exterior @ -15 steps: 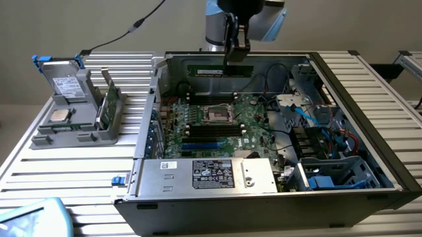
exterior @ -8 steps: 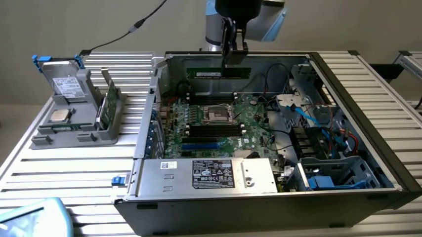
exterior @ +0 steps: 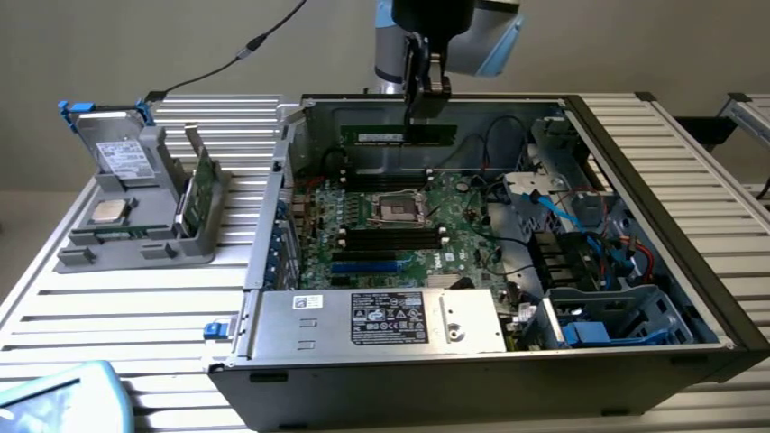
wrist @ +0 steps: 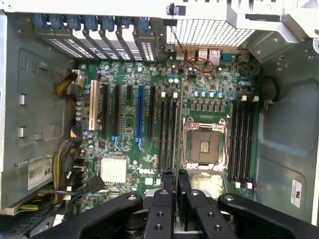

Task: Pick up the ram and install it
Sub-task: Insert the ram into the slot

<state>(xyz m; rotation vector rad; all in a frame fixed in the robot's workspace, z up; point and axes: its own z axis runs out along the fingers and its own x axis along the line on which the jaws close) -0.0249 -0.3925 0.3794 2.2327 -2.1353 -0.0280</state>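
The ram (exterior: 373, 135) hangs level, clear above the socket (exterior: 398, 209), with the end effector (exterior: 424, 119) clamped on its middle. From the wrist, the ram (wrist: 178, 134) shows edge-on between the fingers (wrist: 168, 185), running parallel to the black slots (wrist: 168, 124) just beside the socket (wrist: 203, 144). The motherboard (exterior: 416, 248) surrounds the socket inside the open case (exterior: 692, 253). Well apart from the socket, toward the exterior view's left, a grey holder (exterior: 144, 244) stands on the desk (exterior: 108, 307).

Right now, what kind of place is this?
Probably a computer assembly bench: an open computer case with its motherboard bare, on a slatted metal table, a parts holder beside it.
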